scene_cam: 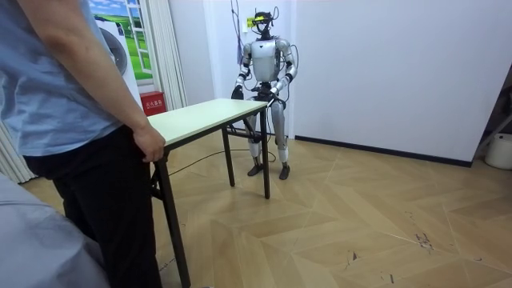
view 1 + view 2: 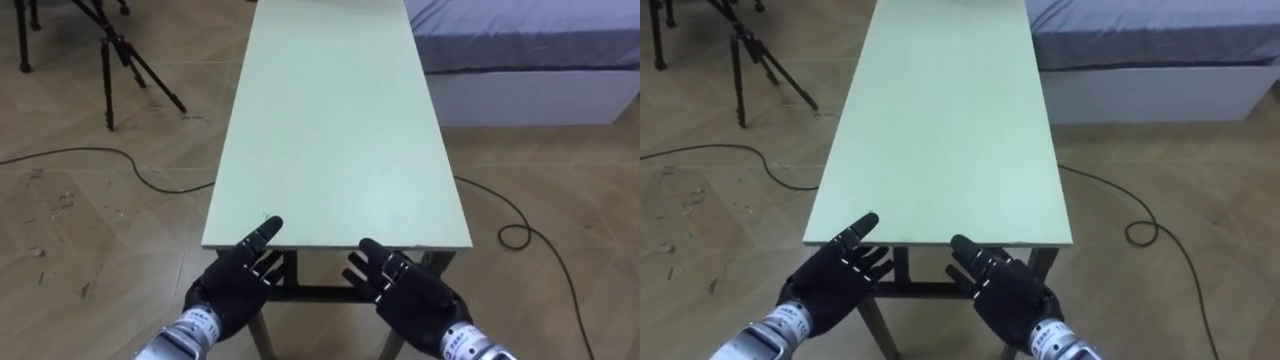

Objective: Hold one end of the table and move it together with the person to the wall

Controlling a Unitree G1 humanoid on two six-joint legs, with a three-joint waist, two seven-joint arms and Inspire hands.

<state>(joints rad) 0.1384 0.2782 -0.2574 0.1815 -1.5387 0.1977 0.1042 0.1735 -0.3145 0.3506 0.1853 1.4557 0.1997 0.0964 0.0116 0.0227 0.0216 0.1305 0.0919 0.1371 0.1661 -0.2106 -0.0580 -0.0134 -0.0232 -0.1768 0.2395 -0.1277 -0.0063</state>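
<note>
Counting one table (image 2: pixel 330 130), 12 o'clock. Our two hands at its near edge, left hand (image 2: pixel 235 280) and right hand (image 2: pixel 405 292), fingers straight, holding nothing. Eye views add one tripod (image 2: pixel 120 50) at 10 o'clock, one bed (image 2: pixel 530 50) at 1. Room view adds one person (image 1: pixel 72 120) holding far end.

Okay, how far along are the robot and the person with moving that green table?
Done: both are in place at opposite ends of the table, and the person's hand is on their end. In hand: the robot's left hand and right hand are open, palms up, at the near edge, not yet gripping. Left: take hold, lift and carry; the legs stand on the floor.
</note>
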